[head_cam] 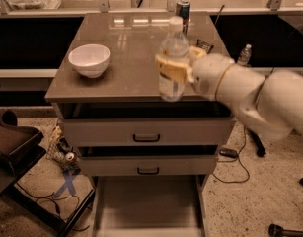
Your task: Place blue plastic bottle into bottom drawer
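Observation:
The blue plastic bottle (172, 58), clear with a white cap, is held upright in my gripper (173, 69), above the cabinet top's front right area. The gripper's pale yellow fingers (167, 68) wrap around the bottle's middle, and my white arm (249, 95) reaches in from the right. The bottom drawer (147, 204) is pulled out at the foot of the cabinet, a wide shallow tray with a plain pale floor. It lies well below and in front of the bottle.
A white bowl (89, 59) sits on the cabinet top's left. A blue-silver can (183, 9) and a small dark object (205, 45) stand at the back right. Two drawers with black handles (146, 138) are above the open one. A small bottle (244, 54) stands at far right; clutter and cables lie on the floor left.

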{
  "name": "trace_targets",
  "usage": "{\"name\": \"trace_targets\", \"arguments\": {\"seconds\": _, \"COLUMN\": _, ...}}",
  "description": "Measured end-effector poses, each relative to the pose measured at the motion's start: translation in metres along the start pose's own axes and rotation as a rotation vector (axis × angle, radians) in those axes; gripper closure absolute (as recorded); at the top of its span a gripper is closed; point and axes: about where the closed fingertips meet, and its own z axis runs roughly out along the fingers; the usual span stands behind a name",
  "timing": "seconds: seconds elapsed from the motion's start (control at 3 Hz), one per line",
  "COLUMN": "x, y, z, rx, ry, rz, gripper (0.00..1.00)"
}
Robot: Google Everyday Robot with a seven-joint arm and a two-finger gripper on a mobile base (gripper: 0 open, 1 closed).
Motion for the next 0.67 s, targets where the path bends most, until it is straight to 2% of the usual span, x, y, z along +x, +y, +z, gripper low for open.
{"name": "trace_targets", "arguments": {"seconds": 0.33, "x": 0.0858, "y": 0.0456, "z": -0.0478, "rx": -0.012, "ry": 0.062, "rz": 0.008, "gripper": 1.00}}
{"name": "trace_targets", "arguments": {"seconds": 0.67, "x": 0.0884, "y": 0.0463, "z": -0.0444, "rx": -0.016, "ry": 0.062, "rz": 0.011, "gripper": 1.00}}
